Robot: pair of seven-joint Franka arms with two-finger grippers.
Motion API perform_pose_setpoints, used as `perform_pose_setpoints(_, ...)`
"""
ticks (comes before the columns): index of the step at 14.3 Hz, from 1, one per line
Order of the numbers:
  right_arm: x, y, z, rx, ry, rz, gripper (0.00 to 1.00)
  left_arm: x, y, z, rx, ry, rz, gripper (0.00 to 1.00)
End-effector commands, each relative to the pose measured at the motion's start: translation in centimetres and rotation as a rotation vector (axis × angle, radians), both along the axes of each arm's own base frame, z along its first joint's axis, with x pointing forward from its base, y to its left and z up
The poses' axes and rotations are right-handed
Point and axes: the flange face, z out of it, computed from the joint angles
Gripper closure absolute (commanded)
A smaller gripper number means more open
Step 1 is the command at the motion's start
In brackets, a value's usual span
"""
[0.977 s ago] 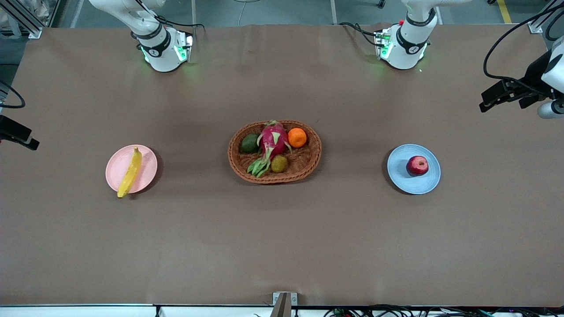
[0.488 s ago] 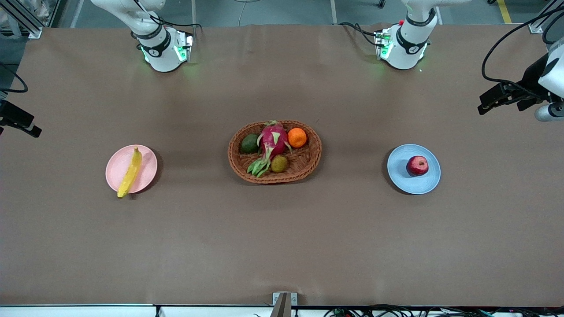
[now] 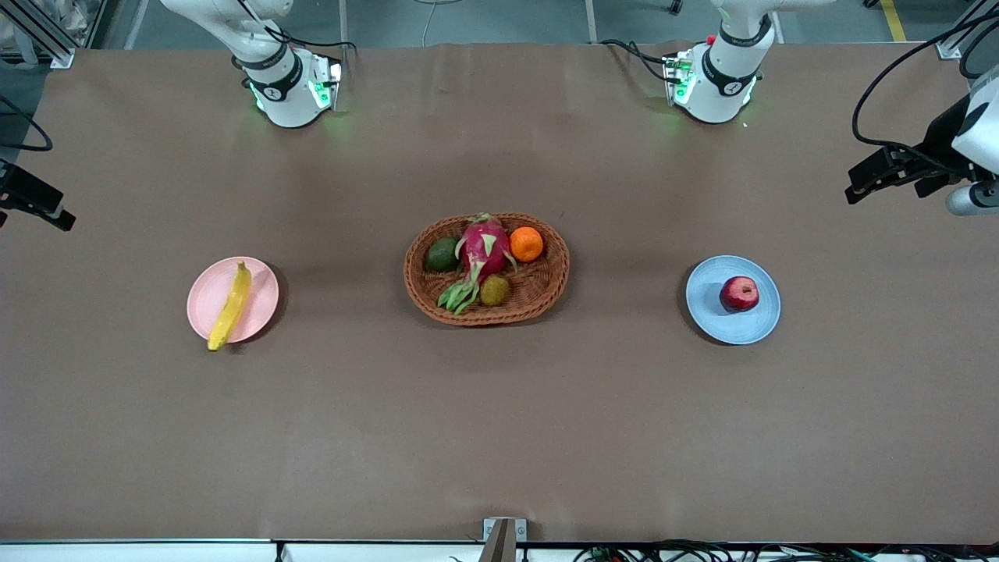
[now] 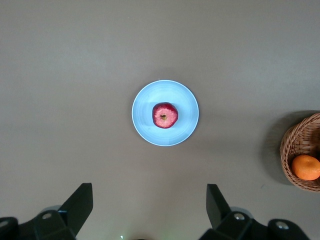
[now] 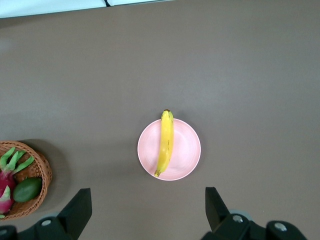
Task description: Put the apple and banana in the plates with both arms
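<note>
The dark-red apple [image 3: 739, 293] sits on the light blue plate [image 3: 706, 312] toward the left arm's end of the table. The yellow banana [image 3: 230, 306] lies across the pale pink plate [image 3: 261, 293] toward the right arm's end, one tip over the rim. My left gripper [image 3: 858, 183] hangs high over the table's end beside the blue plate. In the left wrist view it [image 4: 148, 205] is open and empty, with the apple [image 4: 164, 115] and blue plate [image 4: 145, 112] far below. My right gripper [image 3: 55, 217] hangs over the other end. In the right wrist view it [image 5: 148, 207] is open and empty above the banana [image 5: 165, 142] and pink plate [image 5: 187, 150].
An oval wicker basket [image 3: 546, 285] stands mid-table between the plates. It holds a pink dragon fruit [image 3: 484, 243], an orange [image 3: 526, 243], an avocado [image 3: 442, 254] and a small brown fruit [image 3: 495, 290]. The arm bases [image 3: 289, 90] stand along the table's edge farthest from the front camera.
The right gripper has drifted slightly at its end of the table, a little toward the robots' bases. The fruit and plates have not moved.
</note>
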Motion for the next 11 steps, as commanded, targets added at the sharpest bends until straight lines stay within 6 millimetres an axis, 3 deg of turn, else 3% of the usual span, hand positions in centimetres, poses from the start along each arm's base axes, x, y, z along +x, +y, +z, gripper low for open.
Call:
perform_pose_setpoints(1,-1.2,0.1,-0.9,-0.03,0.016,-0.002,0.0,-0.4,-1.3,0.7,-0.007,-0.019,-0.035,0.0)
perform_pose_setpoints(11,-1.2,0.7,-1.8,-0.073,0.026,0.024,0.0,-0.4,-1.5,1.2,-0.006,-0.027,-0.039,0.0)
